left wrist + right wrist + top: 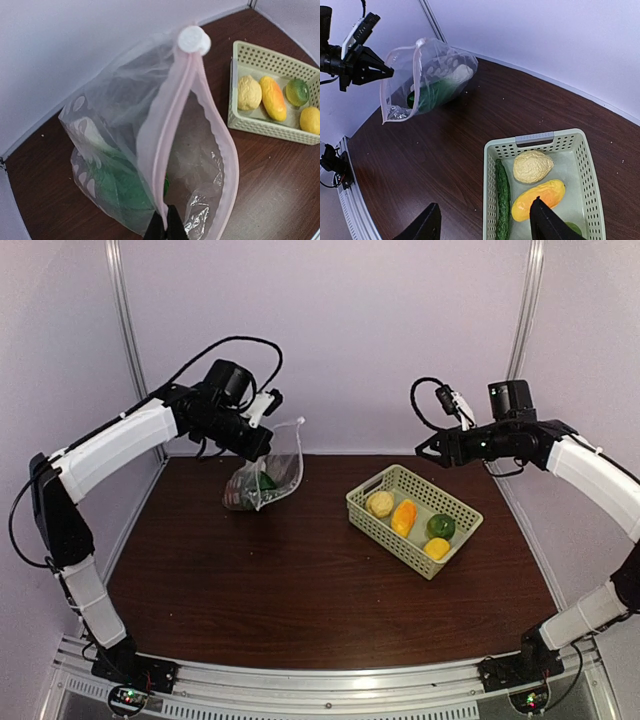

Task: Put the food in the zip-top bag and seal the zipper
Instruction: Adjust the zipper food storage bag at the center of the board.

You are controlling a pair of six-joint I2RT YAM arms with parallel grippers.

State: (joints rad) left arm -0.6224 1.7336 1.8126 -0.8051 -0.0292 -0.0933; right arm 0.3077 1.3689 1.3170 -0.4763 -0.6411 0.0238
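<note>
**Zip-top bag held open, more food left in the basket**

The zip-top bag [268, 478] is stood on the bench [300, 580]. Its pink zipper [187, 105] is unsealed and is pinched by the clenched left end effector [165, 229]. A dark green vegetable [127, 187] and a leek [459, 73] are seen inside. The right end effector [485, 225] is spread wide and empty above the basket [445, 495], where a lemon [437, 548], an orange fruit [403, 517] and a cucumber [502, 197] are laid.

Clear dotted bag [107, 107] (pink zipper [171, 107])

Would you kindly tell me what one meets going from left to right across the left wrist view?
zip-top bag → pale lumpy fruit → orange piece → green piece → yellow lemon
</note>
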